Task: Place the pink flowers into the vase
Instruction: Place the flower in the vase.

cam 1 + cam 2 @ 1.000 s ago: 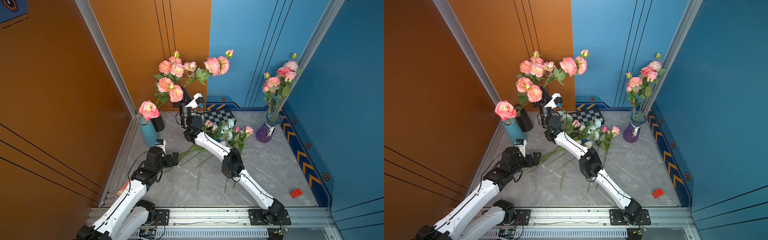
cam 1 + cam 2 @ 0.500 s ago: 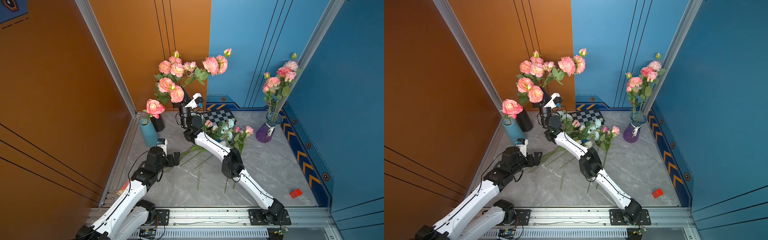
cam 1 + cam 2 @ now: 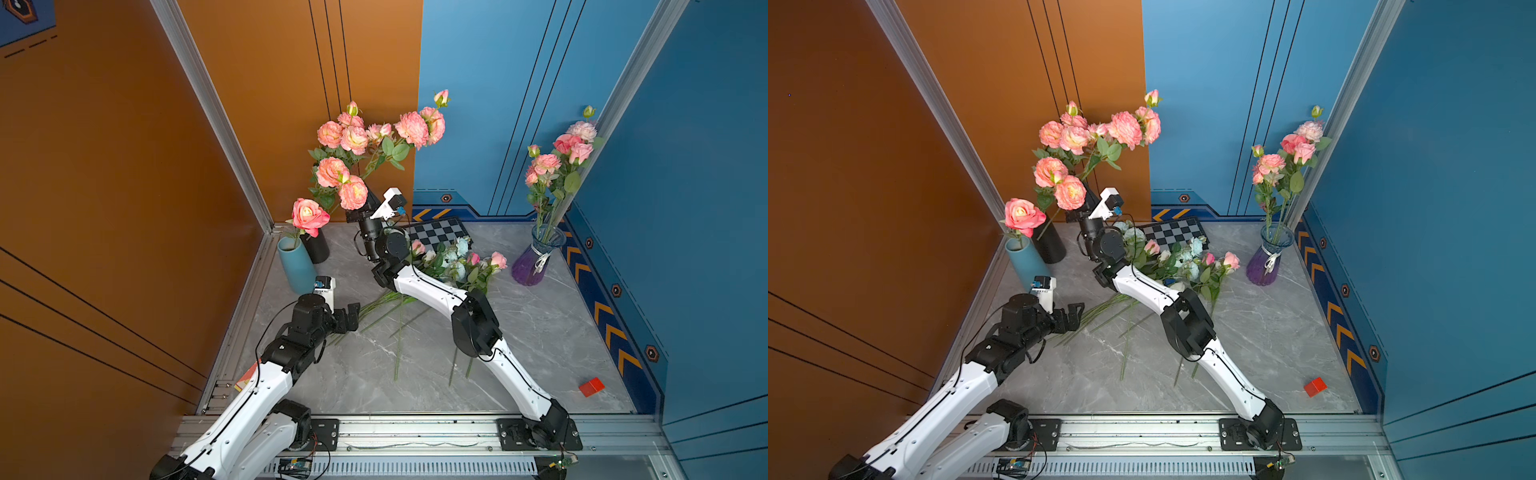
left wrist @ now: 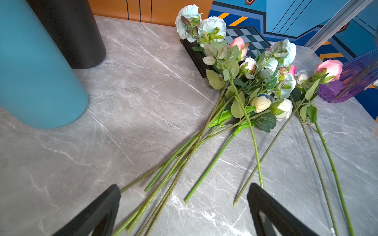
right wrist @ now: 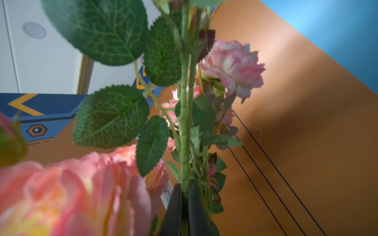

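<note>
- The right gripper [image 5: 185,194] is recorded as pressed together on a leafy green stem [image 5: 184,132] of the pink flowers [image 3: 411,129]. The stem is pinched between the two black fingers and is held up off the table [image 3: 540,332].
- In both top views the held blooms are seen high against the back wall, above the black vase [image 3: 316,247]. They are mixed with the pink blooms standing in that vase, so not every bloom can be assigned to a stem.
- The left gripper [image 4: 184,187] is spread wide and nothing is gripped. It is positioned over the cut ends of the stems lying on the table, near the teal vase [image 3: 295,266].
- One pink rose [image 3: 309,216] is stood in the teal vase.
- Further pink blooms are stood in the purple vase [image 3: 528,270] by the right wall.
- A white tag [image 3: 541,262] is tied at the neck of the purple vase; any writing on it is too small to read.
- A loose pile [image 4: 255,81] of pink buds, white roses and pale blue blooms is laid on the table, with some heads resting on the checkerboard [image 3: 440,232].
- A red block [image 3: 591,386] is noted near the front right corner, well apart from the flowers.
</note>
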`<control>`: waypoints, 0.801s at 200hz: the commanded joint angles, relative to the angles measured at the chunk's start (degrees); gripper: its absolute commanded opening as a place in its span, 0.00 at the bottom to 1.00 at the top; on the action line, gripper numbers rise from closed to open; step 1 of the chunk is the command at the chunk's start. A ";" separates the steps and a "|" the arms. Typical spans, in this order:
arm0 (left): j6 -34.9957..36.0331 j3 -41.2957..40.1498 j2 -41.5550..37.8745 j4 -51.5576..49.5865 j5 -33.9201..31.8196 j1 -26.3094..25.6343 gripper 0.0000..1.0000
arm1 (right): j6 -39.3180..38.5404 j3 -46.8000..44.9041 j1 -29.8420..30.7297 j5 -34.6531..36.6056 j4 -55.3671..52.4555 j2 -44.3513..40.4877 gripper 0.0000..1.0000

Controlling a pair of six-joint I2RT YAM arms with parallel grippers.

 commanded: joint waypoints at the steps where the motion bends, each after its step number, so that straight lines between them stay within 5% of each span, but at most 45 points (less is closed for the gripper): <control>1: 0.60 -0.50 -0.67 0.80 0.34 -0.90 0.99 | 2.44 -1.87 -0.72 -1.35 5.09 -5.40 0.00; 160: 0.72 -0.32 -1.42 -0.08 0.11 -2.18 0.99 | 6.52 -4.79 2.53 -3.73 -0.17 -6.54 0.00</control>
